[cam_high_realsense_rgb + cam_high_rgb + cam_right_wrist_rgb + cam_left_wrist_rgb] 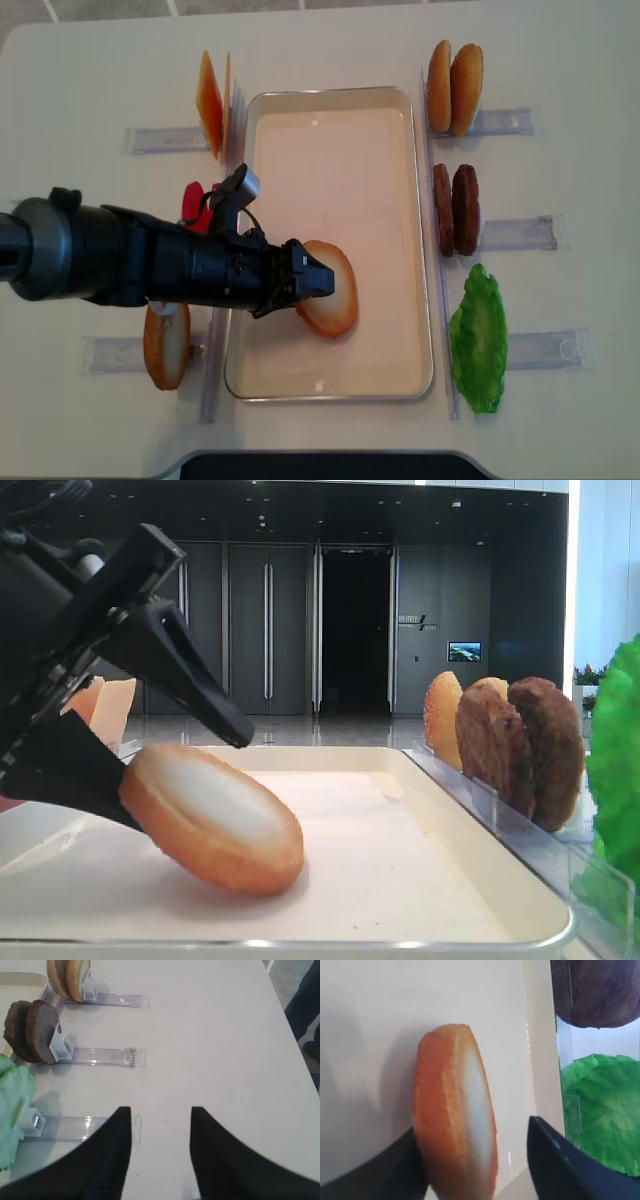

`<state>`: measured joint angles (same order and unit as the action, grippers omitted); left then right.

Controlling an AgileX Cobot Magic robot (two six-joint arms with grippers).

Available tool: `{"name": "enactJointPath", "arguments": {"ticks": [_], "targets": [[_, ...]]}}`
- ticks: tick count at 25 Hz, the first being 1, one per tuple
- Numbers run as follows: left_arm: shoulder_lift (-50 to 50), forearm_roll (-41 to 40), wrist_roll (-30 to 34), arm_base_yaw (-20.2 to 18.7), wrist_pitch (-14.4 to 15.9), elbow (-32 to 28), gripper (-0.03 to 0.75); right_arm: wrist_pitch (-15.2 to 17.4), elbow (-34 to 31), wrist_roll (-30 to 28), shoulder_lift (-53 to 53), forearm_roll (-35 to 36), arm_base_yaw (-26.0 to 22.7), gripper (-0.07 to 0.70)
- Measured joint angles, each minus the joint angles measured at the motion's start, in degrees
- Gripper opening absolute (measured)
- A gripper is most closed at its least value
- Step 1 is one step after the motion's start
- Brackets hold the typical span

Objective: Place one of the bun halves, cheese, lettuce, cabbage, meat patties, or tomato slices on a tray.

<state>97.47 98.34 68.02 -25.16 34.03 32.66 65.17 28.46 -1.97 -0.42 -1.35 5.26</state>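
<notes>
- Left gripper (pixel 318 281) is out over the tray (pixel 335 378), jaws spread apart either side of a bun half (pixel 329 288).
- That bun half sits tilted on the tray floor, lower edge down on the surface, pale flat face turned up and toward the right; the low side view shows one black finger (pixel 180 675) clear above it and the other tucked under its left edge, whether touching I cannot tell.
- In the left wrist view there is a plain gap between the bun and the right-hand finger (pixel 560 1165).
- Right gripper (pixel 161 1132) hangs over bare tabletop (pixel 225 1035), jaws part open, nothing between them.
- Right of the tray: two more bun halves (pixel 455 88) standing on edge, then two meat patties (pixel 455 209), then the green lettuce (pixel 478 338).
- Left of the tray: cheese slices (pixel 210 103) upright, a red tomato slice (pixel 194 203) partly behind the arm, and another bun (pixel 166 345) near the front.
</notes>
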Motion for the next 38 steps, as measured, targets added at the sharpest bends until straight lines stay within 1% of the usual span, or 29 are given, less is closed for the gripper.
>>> {"name": "enactJointPath", "arguments": {"ticks": [2, 4, 9, 12, 14, 18, 20, 24, 26, 32, 34, 36, 38], "targets": [[0.0, 0.0, -0.6, 0.0, 0.1, 0.0, 0.527, 0.0, 0.0, 0.0, 0.0, 0.0, 0.0, 0.302], [0.0, 0.0, -1.2, 0.0, 0.4, 0.0, 0.556, 0.0, 0.0, 0.0, 0.0, 0.0, 0.0, 0.302], [-1.1, -0.2, -3.9, 0.0, 0.4, 0.0, 0.573, 0.0, 0.0, 0.0, 0.0, 0.0, 0.0, 0.302], [-3.4, -2.8, -7.7, 0.0, -0.8, 0.0, 0.575, 0.0, 0.0, 0.0, 0.0, 0.0, 0.0, 0.302], [-4.8, -6.8, -12.0, 0.0, -2.0, 0.0, 0.575, 0.0, 0.0, 0.0, 0.0, 0.0, 0.0, 0.302], [-6.7, -14.9, -20.6, 0.0, -2.2, 0.0, 0.575, 0.0, 0.0, 0.0, 0.0, 0.0, 0.0, 0.302], [-8.0, -17.3, -23.2, 0.0, -2.4, 0.0, 0.575, 0.0, 0.0, 0.0, 0.0, 0.0, 0.0, 0.302], [-11.9, -22.4, -28.6, 0.2, -3.7, 0.0, 0.575, 0.0, 0.0, 0.0, 0.0, 0.0, 0.0, 0.302], [-13.9, -25.5, -32.1, 0.9, -3.7, 0.0, 0.575, 0.0, 0.0, 0.0, 0.0, 0.0, 0.0, 0.302], [-20.4, -38.3, -42.7, 3.1, -3.3, 0.0, 0.575, 0.0, 0.0, 0.0, 0.0, 0.0, 0.0, 0.302], [-23.0, -42.9, -46.4, 3.1, -2.2, 0.5, 0.575, 0.0, 0.0, 0.0, 0.0, 0.0, 0.0, 0.302], [-25.6, -48.0, -51.3, 3.1, -0.6, 1.9, 0.575, 0.0, 0.0, 0.0, 0.0, 0.0, 0.0, 0.302], [-27.7, -53.7, -55.6, 3.1, 1.9, 3.8, 0.575, 0.0, 0.0, 0.0, 0.0, 0.0, 0.0, 0.302]]}}
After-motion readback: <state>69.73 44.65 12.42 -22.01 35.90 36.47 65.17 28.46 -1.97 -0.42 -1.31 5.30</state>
